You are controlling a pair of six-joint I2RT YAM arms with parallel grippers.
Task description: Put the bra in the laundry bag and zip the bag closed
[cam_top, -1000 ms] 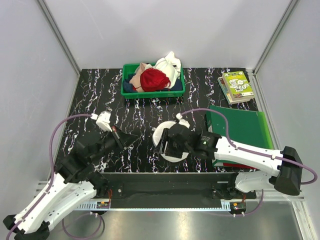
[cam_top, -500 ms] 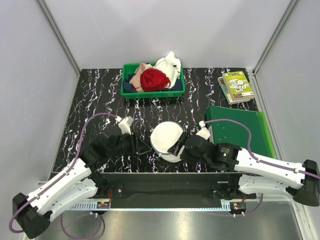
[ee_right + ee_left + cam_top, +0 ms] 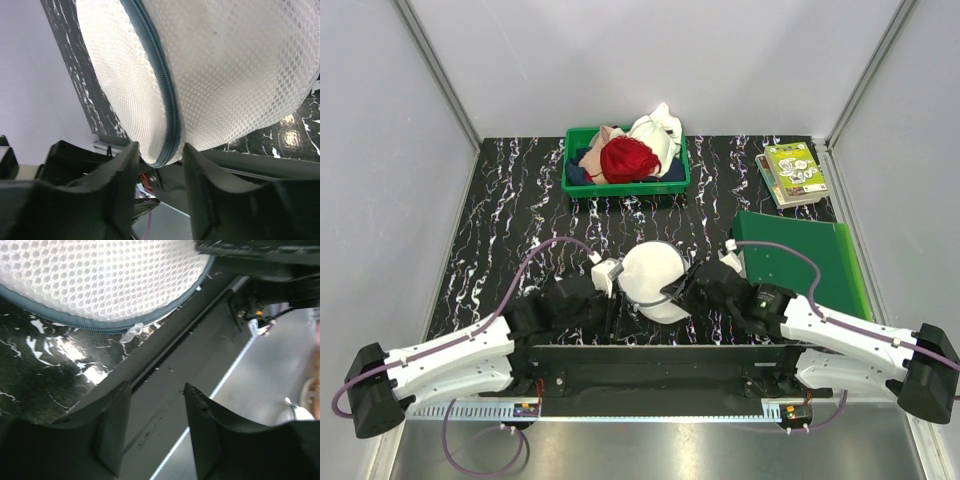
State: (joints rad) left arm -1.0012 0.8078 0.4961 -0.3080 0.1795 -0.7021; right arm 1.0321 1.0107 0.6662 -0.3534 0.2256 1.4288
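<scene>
The right end effector (image 3: 161,150) straddles the near rim of the laundry bag (image 3: 225,75), a finger on either side of the grey zip (image 3: 161,95). I cannot tell whether it pinches the rim or only brackets it. The left end effector (image 3: 156,390) is open and empty, low beside the bag and just short of the small white zip pull (image 3: 132,333). The domed bag sits close to the front edge of the tabletop (image 3: 40,370). The bra is not visible; the mesh hides whether it is inside. A tug could drag this light bag over that edge, the open fingers could miss the tiny pull, or the two arms, working so close together, could knock each other.
</scene>
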